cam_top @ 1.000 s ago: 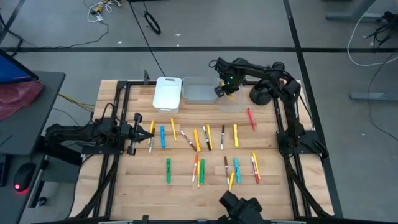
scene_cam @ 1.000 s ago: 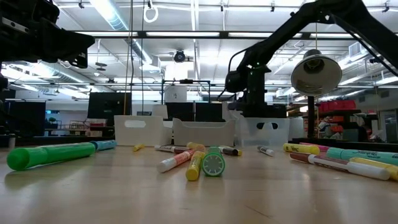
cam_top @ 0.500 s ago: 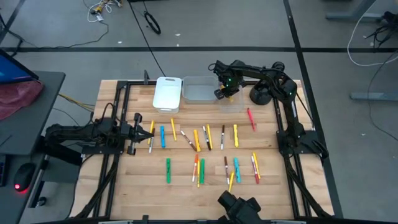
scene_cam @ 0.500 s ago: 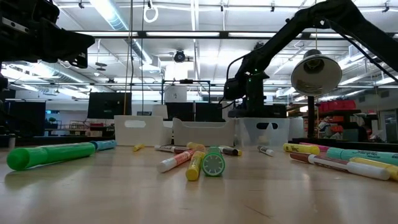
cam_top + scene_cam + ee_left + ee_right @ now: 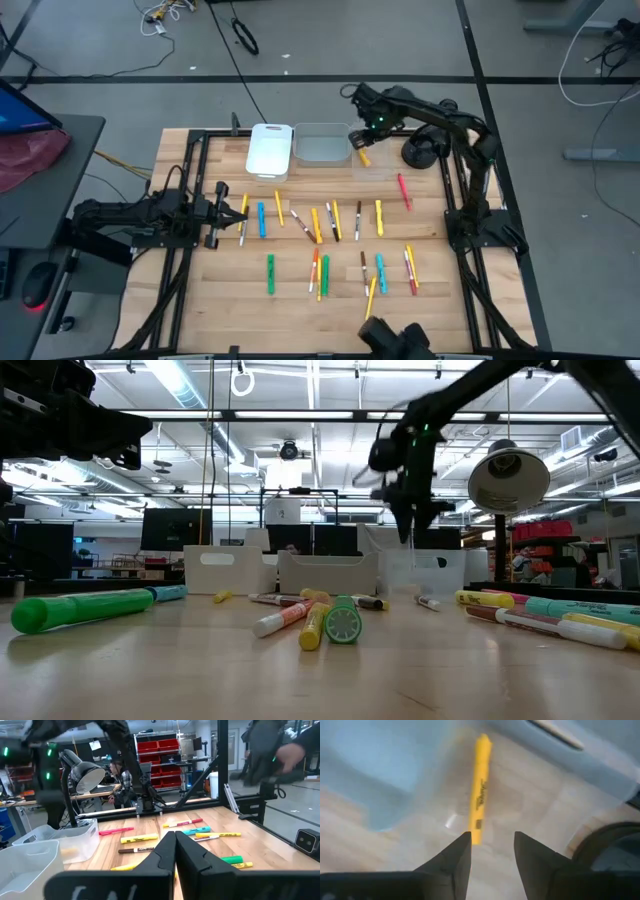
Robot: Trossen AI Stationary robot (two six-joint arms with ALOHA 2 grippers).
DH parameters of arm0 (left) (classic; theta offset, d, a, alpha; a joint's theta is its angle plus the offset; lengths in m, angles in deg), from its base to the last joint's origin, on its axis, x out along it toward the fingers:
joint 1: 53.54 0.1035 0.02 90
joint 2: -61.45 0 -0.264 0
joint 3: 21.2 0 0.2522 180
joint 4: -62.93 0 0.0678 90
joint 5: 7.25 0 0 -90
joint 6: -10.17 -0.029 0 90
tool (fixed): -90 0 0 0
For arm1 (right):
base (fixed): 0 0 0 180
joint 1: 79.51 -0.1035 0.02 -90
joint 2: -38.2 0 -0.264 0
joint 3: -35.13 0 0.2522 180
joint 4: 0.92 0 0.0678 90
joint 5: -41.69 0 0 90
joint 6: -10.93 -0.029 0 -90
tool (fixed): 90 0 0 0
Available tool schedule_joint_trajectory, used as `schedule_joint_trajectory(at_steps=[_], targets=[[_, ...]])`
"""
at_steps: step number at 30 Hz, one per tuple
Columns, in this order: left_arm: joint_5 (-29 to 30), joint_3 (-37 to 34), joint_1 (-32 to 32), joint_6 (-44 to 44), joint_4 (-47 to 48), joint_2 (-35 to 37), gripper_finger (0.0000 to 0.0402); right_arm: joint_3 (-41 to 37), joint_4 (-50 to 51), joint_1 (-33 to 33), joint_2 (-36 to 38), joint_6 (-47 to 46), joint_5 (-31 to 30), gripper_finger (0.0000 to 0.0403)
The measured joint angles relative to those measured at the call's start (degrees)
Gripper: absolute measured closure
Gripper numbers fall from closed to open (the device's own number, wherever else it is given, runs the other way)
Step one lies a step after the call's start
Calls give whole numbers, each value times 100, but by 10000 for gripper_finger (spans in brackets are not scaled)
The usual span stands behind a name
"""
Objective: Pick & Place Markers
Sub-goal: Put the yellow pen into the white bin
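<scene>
Several markers (image 5: pixel 335 222) lie in rows on the wooden table, yellow, orange, green, blue, red and dark. One yellow marker (image 5: pixel 479 815) lies flat on the floor of the clear bin (image 5: pixel 378 166) at the far right. My right gripper (image 5: pixel 492 837) hangs open above that bin, pointing down, with nothing between its fingers; it also shows in the high view (image 5: pixel 361 137). My left gripper (image 5: pixel 243 208) stays shut and level at the table's left, with nothing in it, as the left wrist view (image 5: pixel 175 845) shows.
A white bin (image 5: pixel 270 150) and a translucent bin (image 5: pixel 321 145) stand left of the clear one along the far edge. A black desk lamp (image 5: pixel 420 150) stands right of the bins. Dark frame rails (image 5: pixel 455 215) run along the table's sides.
My right gripper has risen out of the clear bin and drawn slightly toward the far edge. A yellow marker, which the gripper covered before, now shows lying in the bin below it.
</scene>
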Motion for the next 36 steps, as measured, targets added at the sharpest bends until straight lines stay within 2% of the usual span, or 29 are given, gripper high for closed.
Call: schedule_joint_trajectory(at_steps=[8, 14, 17, 20, 22, 25, 26, 28, 32, 36], targets=[[-1, 1, 0, -1, 0, 0, 390, 0, -1193, -1066, 1299, -491, 77, 269], [37, 2, 3, -97, -29, -2, 390, 0, -2246, -2074, 1840, -544, 77, 274], [163, 2, 7, -155, -324, -1, 390, 0, -2503, -2503, 1956, -547, 71, 275], [196, 1, 7, 213, -1039, 1, 390, 0, -2678, -2834, 1972, -717, 65, 276], [411, 0, 7, 691, -1703, -2, 390, 0, -2684, -2991, 1969, -905, 30, 276], [1435, 17, 7, 1566, -2607, 1, 390, 0, -2688, -3184, 1966, -1256, -313, 275], [1794, 90, 7, 1729, -2538, 3, 390, 0, -2688, -3239, 1963, -1343, -468, 275], [2102, 414, 9, 1824, -1999, -66, 390, 0, -2688, -3335, 1961, -1494, -696, 275], [2116, 1316, 7, 1877, -390, -792, 390, 0, -2684, -3455, 1961, -1522, -745, 275], [2117, 2390, 7, 2790, 1046, -1903, 391, 0, -2572, -3498, 1961, -1126, -745, 275]])
